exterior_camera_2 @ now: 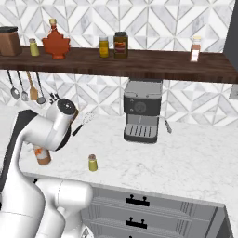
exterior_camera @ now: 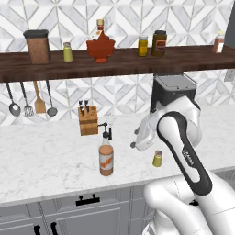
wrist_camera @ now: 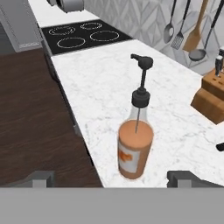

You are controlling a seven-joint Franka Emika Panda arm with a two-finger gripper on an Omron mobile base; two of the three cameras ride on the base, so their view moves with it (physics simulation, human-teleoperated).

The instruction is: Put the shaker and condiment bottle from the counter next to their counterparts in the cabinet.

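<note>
On the counter near its front edge stood the condiment bottle (wrist_camera: pixel 135 146), ahead of the wide-open gripper (wrist_camera: pixel 113 178) tips and right of the middle between them. I'd have gripped the body low, avoiding that thin spout.

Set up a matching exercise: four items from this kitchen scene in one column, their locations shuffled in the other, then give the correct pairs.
Items:
1. condiment bottle
2. maple-leaf bottle
3. knife block
4. coffee machine

Locations:
A. at the back of the counter, below the hanging utensils
B. on the counter under the right part of the shelf
C. near the counter's front edge, left of the small shaker
D. on the shelf, between a small shaker and a yellow jar

Pairs: 1-C, 2-D, 3-A, 4-B
</note>
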